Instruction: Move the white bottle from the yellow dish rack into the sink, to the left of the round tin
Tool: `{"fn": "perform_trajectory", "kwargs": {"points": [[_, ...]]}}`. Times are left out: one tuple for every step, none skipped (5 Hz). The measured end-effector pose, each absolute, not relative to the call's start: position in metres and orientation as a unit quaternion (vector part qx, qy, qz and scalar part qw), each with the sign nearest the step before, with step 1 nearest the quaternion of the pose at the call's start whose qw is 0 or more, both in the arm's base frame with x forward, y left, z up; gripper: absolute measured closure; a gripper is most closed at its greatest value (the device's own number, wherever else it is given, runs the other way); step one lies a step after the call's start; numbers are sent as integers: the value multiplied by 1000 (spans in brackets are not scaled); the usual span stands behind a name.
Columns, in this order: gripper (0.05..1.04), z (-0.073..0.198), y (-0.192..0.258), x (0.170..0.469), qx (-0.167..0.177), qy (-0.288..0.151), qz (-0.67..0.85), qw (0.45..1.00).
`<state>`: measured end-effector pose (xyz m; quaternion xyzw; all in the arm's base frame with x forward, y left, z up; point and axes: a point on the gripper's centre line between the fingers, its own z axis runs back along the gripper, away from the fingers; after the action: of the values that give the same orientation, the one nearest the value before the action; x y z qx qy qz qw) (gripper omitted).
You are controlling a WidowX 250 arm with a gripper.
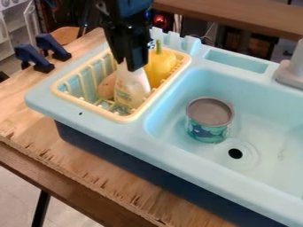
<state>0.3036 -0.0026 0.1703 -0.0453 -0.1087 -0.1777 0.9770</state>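
the white bottle [131, 91] is stood nearly upright in the cream wire basket [87, 107], its top met by the black gripper [128, 65]; whether the jaws are clenched on it or released cannot be told. it can be judged light, smooth and slightly squeezable, best taken by its narrow neck. beside it in the basket, a yellow toy vegetable [158, 67] and a brownish rounded item [107, 86] are held. in the pale blue sink [266, 106], a patterned tin [209, 119] is set near the drain [235, 153].
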Motion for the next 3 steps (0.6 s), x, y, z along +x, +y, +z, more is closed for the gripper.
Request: {"fn": "perform_trajectory", "kwargs": {"points": [[697,173,0,303,-35,-101,-171,979],[697,173,3,300,-38,-94,-165,981],[697,194,-2,293,-37,-109,-171,979]]}}
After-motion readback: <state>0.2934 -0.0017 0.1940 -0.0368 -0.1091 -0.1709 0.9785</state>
